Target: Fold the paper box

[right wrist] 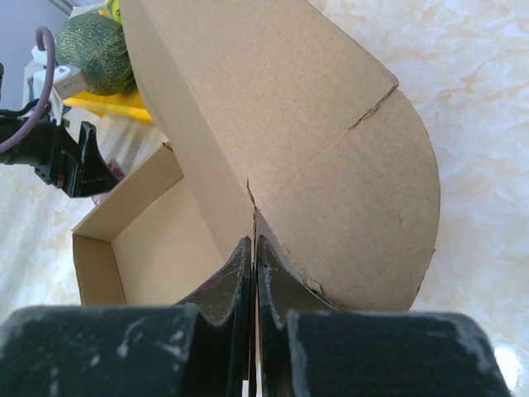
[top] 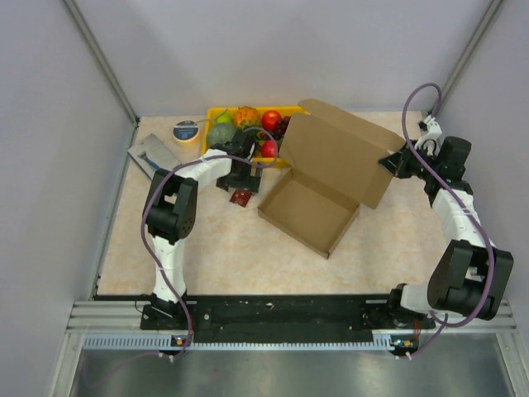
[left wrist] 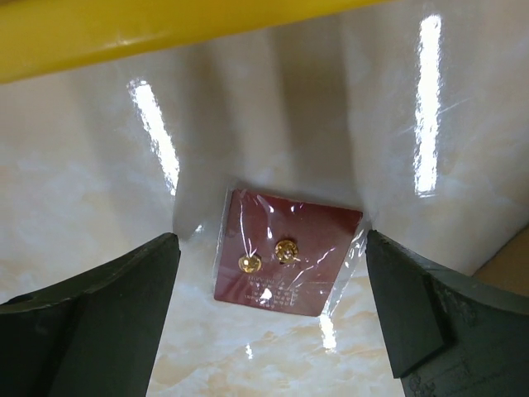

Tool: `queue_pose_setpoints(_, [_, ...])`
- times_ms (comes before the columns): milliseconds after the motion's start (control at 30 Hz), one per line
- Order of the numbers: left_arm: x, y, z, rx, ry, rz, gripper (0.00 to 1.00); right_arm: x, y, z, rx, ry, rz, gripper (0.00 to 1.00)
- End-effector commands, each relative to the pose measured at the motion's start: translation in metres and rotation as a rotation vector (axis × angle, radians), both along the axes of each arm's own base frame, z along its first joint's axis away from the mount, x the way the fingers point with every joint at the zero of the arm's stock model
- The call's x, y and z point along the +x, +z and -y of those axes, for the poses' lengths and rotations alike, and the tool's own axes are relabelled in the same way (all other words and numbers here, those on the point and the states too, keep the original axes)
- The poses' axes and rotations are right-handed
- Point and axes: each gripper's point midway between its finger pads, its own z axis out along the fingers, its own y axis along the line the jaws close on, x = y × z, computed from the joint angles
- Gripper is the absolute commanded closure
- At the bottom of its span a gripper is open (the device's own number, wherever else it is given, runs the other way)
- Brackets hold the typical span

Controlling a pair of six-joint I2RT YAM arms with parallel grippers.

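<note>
Your top camera sits above and behind the arm bases and looks down on the whole table [top: 223,248], far enough back to hold both arms and the paper box [top: 318,178]. Your left wrist camera hangs close over the tabletop, facing down through the left gripper [left wrist: 269,256] at a small red packet [left wrist: 285,252]. Your right wrist camera looks along the right gripper [right wrist: 254,248], hard against the box lid. With the top view it shares the box and the yellow tray [right wrist: 116,103].

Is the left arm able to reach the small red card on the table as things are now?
Probably yes. The left tool hangs open right above the red card, a finger on each side, with nothing in between. The yellow tray sits close behind but does not cover it.
</note>
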Motion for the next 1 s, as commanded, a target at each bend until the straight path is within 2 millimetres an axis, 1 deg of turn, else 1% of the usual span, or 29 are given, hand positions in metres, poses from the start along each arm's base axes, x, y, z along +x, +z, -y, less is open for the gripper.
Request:
queue_pose_setpoints(0, [-0.008,0.009,-0.001,0.019,-0.04,-0.051,0.02,0.002,0.036,0.002,-0.016,0.006,0.133,1.0])
queue_pose_setpoints(33, [-0.011,0.004,0.001,0.009,-0.047,-0.073,0.02,0.002,0.036,0.002,-0.015,0.007,0.134,1.0])
queue_pose_setpoints(67, [-0.012,0.004,0.003,-0.004,-0.05,-0.083,0.02,0.001,0.036,0.001,-0.012,0.01,0.133,1.0])
queue_pose_setpoints(200, [-0.021,-0.002,0.002,-0.028,-0.041,-0.125,0.07,0.001,0.037,-0.001,-0.001,0.02,0.141,1.0])
queue_pose_setpoints(233, [-0.022,-0.005,0.0,-0.027,-0.043,-0.133,0.09,0.001,0.038,-0.001,-0.002,0.021,0.144,1.0])
queue_pose_setpoints(267, [-0.021,-0.004,-0.003,-0.027,-0.036,-0.136,0.14,0.001,0.038,-0.001,-0.001,0.021,0.144,1.0])
queue_pose_setpoints(367, [-0.02,-0.004,-0.002,-0.029,-0.033,-0.135,0.24,0.0,0.038,-0.003,0.004,0.027,0.145,1.0])
queue_pose_setpoints(500, [-0.019,-0.001,-0.003,-0.022,-0.025,-0.13,0.32,0.0,0.038,-0.003,0.007,0.028,0.147,1.0])
queue_pose_setpoints(600, [-0.016,0.011,-0.005,-0.02,-0.008,-0.096,0.37,0.0,0.038,-0.003,0.008,0.027,0.147,1.0])
queue_pose_setpoints(633, [-0.013,0.023,-0.006,-0.024,0.001,-0.064,0.38,0.0,0.037,-0.003,0.009,0.029,0.145,1.0])
queue_pose_setpoints(700, [-0.012,0.036,-0.009,-0.024,0.009,-0.031,0.39,0.0,0.037,-0.003,0.012,0.029,0.146,1.0])
queue_pose_setpoints(733, [-0.011,0.047,-0.009,-0.029,0.009,-0.004,0.41,0.0,0.036,-0.004,0.015,0.031,0.144,1.0])
queue_pose_setpoints(800, [-0.012,0.058,-0.01,-0.032,0.013,0.018,0.45,0.0,0.038,-0.004,0.018,0.033,0.147,1.0])
queue_pose_setpoints(833, [-0.011,0.068,-0.011,-0.042,0.015,0.043,0.5,0.0,0.038,-0.004,0.019,0.035,0.148,1.0])
queue_pose_setpoints(867, [-0.013,0.069,-0.012,-0.045,0.019,0.048,0.52,0.0,0.038,-0.004,0.017,0.035,0.148,1.0])
queue_pose_setpoints(900, [-0.013,0.075,-0.01,-0.054,0.016,0.062,0.55,0.0,0.038,-0.005,0.02,0.034,0.147,1.0])
queue_pose_setpoints(967, [-0.014,0.075,-0.01,-0.059,0.017,0.064,0.62,0.0,0.037,-0.005,0.021,0.034,0.144,1.0])
